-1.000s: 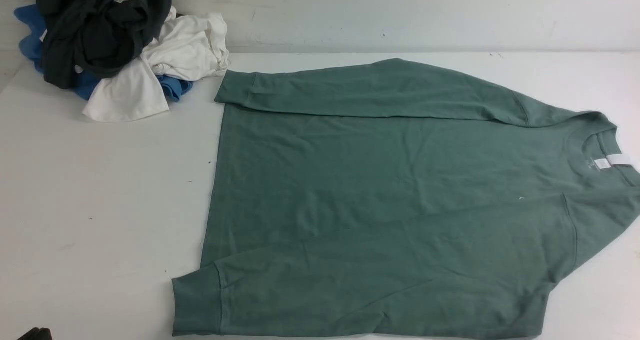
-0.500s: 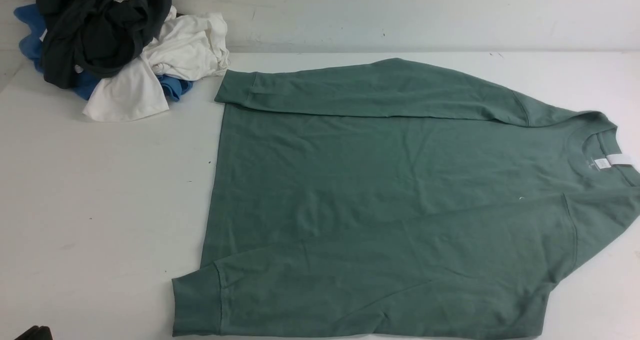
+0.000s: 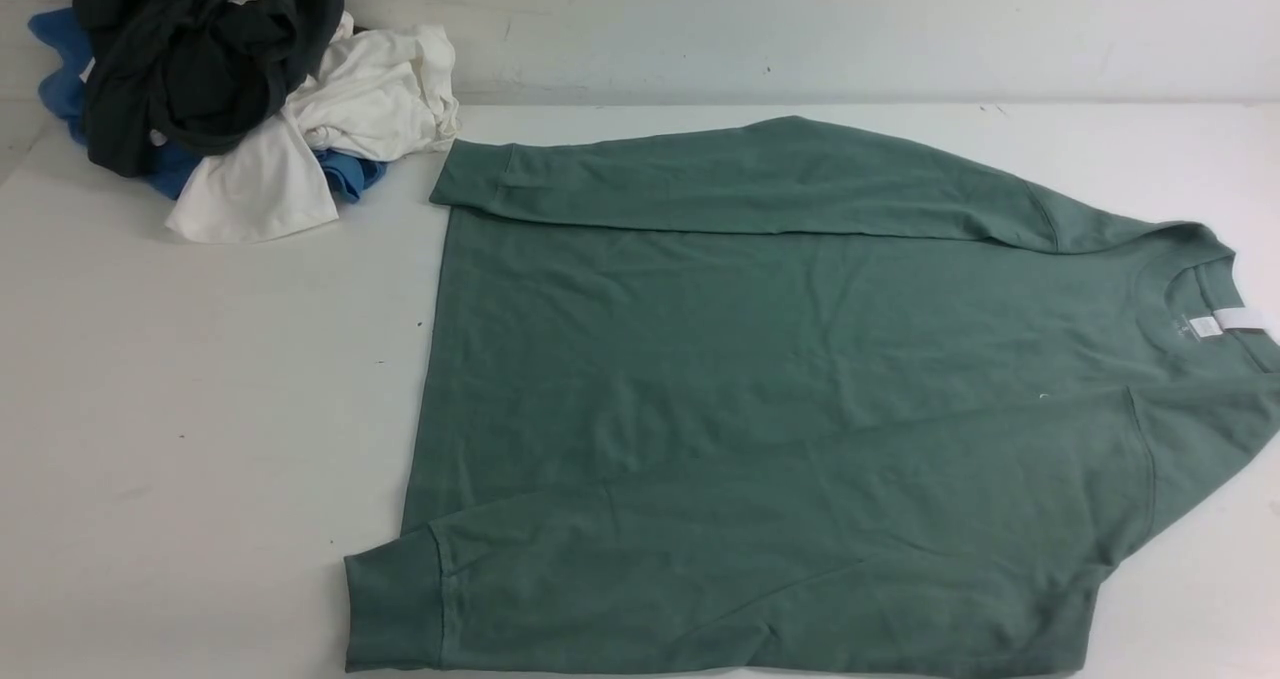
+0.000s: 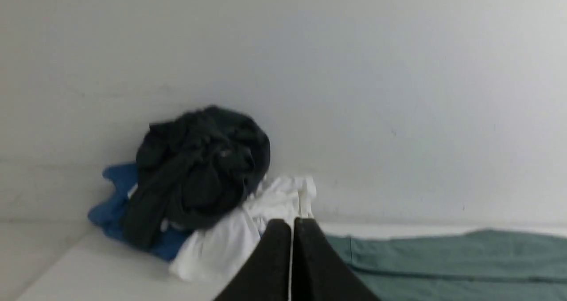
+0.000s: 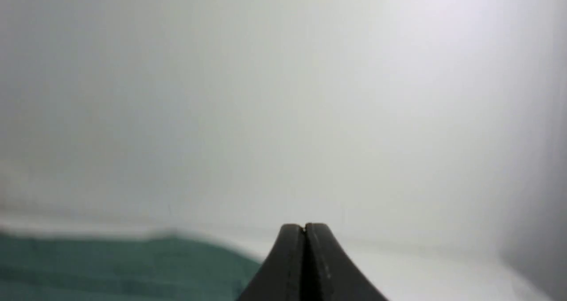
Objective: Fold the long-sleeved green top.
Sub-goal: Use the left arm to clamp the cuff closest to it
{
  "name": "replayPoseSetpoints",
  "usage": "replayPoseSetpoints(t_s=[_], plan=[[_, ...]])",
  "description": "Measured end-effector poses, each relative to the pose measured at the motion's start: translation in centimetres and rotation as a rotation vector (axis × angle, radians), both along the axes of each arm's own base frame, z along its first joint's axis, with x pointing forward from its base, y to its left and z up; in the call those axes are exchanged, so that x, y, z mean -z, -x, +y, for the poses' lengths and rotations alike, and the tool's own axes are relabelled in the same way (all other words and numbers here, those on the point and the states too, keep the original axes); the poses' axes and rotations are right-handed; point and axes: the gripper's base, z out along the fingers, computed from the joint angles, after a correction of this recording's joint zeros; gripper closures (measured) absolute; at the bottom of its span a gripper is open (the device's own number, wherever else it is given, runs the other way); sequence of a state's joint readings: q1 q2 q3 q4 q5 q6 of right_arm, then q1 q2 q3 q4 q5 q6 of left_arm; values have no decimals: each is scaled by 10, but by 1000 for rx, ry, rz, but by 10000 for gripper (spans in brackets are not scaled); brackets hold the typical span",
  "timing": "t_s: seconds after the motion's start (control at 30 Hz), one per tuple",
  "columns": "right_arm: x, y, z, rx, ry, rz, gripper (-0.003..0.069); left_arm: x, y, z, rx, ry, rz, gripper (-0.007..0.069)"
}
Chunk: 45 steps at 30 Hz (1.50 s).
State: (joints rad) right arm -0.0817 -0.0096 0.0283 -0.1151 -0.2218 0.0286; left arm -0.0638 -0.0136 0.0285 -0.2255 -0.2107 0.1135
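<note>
Green long-sleeved top [image 3: 780, 409] is laid flat on the white table [image 3: 200, 409], filling the middle and the right of the front view. Its crew neck, marked by a small white neck label [image 3: 1230, 321], is turned to the robot's right, and its hem to the left. The far sleeve is laid along the far edge of the body, with its cuff [image 3: 470, 174] at the far left corner. The near sleeve is laid across the near part of the body, with its cuff [image 3: 390, 609] reaching past the hem at the near left corner. The right shoulder is cut off by the edge of the front view.

A heap of clothes is piled in the far left corner against the wall [image 3: 800, 19]: a black garment [image 3: 200, 49] on top, a white garment [image 3: 330, 119] beside it, and blue cloth [image 3: 60, 59] underneath. The white garment is found just beside the far cuff.

Neither arm is seen from the front. In the left wrist view the left gripper [image 4: 291, 223] is shown with its jaws pressed together and nothing between them. The right gripper [image 5: 304, 226] is likewise shown with jaws together and empty.
</note>
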Motion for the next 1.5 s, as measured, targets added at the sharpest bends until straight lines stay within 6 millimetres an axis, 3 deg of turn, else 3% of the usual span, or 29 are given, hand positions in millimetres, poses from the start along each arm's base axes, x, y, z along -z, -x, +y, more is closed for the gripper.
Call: replayPoseSetpoints(t_s=[0.17, 0.23, 0.33, 0.37, 0.4, 0.5, 0.6, 0.73, 0.77, 0.8, 0.93, 1.03, 1.13, 1.33, 1.5], plan=[[-23, 14, 4, -75, -30, -301, 673, -19, 8, 5, -16, 105, -225, 631], [-26, 16, 5, -97, -53, -336, 673, -28, 10, 5, 3, 153, -254, 631], [-37, 10, 5, -123, -99, -285, 673, -61, 8, 3, 28, 170, -222, 631], [-40, 10, 5, -123, -100, -280, 673, -63, 7, 3, 30, 169, -215, 631], [-49, 6, 5, -125, -95, -245, 673, -80, 3, 2, 37, 159, -176, 632], [-72, -9, 5, -89, -29, -97, 671, -99, -24, -2, 42, 120, -4, 631], [-84, -33, 0, -17, 16, 129, 671, -99, -64, -8, 56, 95, 250, 631], [-76, -63, -14, 99, -22, 516, 670, -81, -111, -18, 117, 42, 733, 631], [-76, -64, -14, 104, -27, 535, 670, -82, -113, -19, 122, 40, 752, 631], [-70, -73, -16, 122, -59, 670, 670, -67, -129, -23, 156, 23, 971, 631], [-56, -90, -6, 62, -63, 971, 670, -31, -158, -32, 241, 3, 1353, 627], [-39, -107, 14, -75, 11, 1217, 670, -2, -177, -37, 301, 1, 1490, 580], [-24, -119, 30, -186, 47, 1337, 670, 16, -186, -40, 337, 6, 1551, 496], [-5, -143, 53, -346, 36, 1356, 670, 40, -199, -43, 340, 42, 1595, 274], [3, -158, 63, -429, 8, 1324, 669, 56, -205, -52, 319, 42, 1621, 255]])
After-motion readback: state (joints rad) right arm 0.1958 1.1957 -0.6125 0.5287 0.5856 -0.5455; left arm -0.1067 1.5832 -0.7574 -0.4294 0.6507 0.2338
